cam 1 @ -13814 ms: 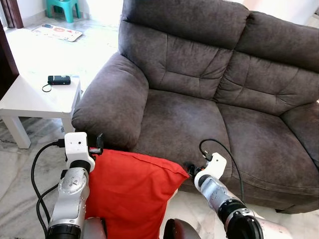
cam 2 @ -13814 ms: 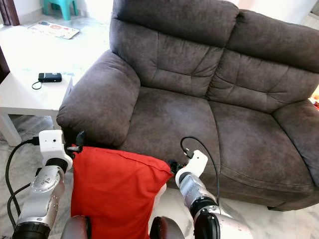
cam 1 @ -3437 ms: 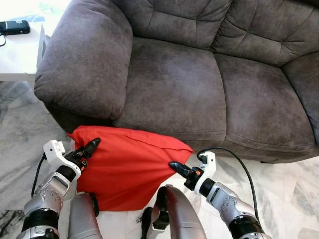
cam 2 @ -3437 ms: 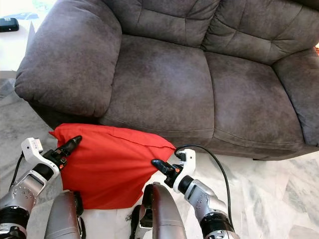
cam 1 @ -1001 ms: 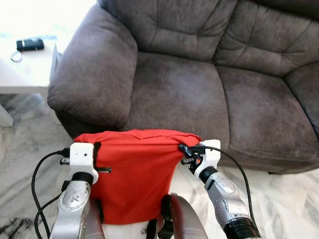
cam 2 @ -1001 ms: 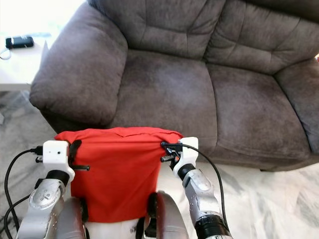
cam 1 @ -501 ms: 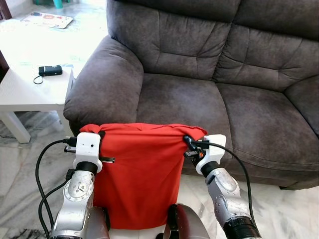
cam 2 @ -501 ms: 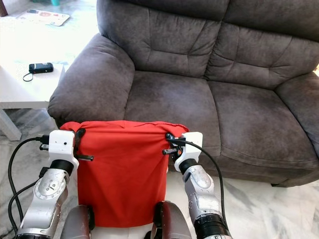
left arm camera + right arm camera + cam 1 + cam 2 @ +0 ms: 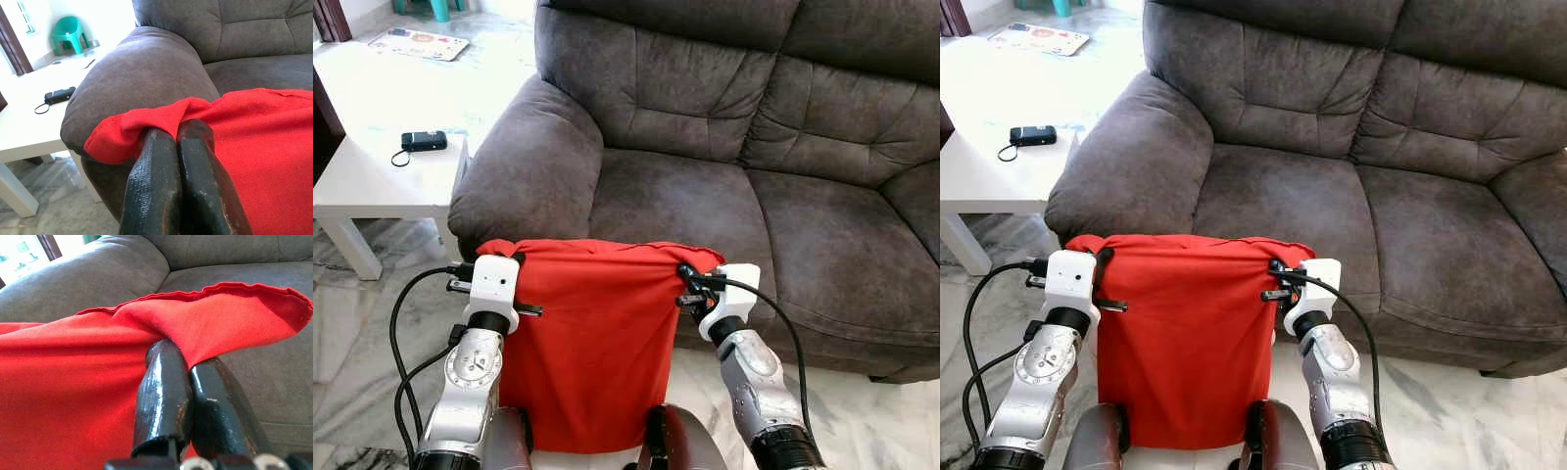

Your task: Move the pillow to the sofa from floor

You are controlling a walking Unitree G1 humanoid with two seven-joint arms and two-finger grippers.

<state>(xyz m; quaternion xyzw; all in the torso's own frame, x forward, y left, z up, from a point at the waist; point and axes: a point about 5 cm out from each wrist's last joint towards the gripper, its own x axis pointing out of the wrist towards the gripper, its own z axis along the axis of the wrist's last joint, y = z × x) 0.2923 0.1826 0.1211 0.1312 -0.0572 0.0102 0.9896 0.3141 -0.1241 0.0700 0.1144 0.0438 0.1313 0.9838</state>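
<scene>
Your left gripper is pinched closed on the upper left corner of the red pillow; in the left wrist view its two black fingers press together with a fold of red cloth bunched over their tips. Off to your left stands a white side table with a small black device and its cord on top; any lettering on it is too small to read. A patterned mat lies on the floor beyond, its print unreadable.

You hold the pillow up off the floor, hanging flat between your arms, just in front of the grey sofa and below its left seat cushion.

Your right gripper is likewise clamped on the pillow's upper right corner, fingers closed with the cloth's hem draped over them.
</scene>
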